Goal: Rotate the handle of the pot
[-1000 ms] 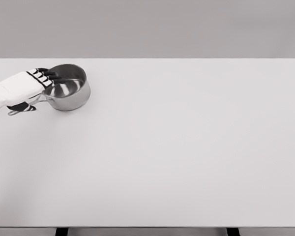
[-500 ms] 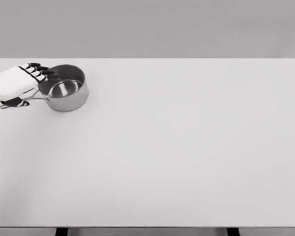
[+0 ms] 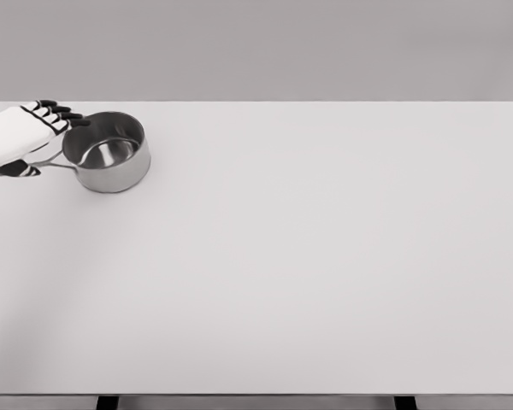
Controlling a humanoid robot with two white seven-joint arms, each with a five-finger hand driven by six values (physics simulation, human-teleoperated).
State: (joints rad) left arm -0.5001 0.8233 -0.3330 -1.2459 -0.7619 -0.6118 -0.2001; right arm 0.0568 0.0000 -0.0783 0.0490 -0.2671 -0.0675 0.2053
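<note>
Pot point(image 3: 109, 154) on table point(image 3: 308, 256) at far left, handle point(image 3: 53, 166) pointing left, left hand point(image 3: 21, 137) over handle

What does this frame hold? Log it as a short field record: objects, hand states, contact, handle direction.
surface: white table
object: steel pot, upright, empty, far-left part of the table
handle: handle points toward the left edge of the picture
left hand: left hand over the handle, fingers reaching to the pot's rim
contact: hand appears to touch the handle; a firm grasp cannot be confirmed
right hand: not in view
</note>
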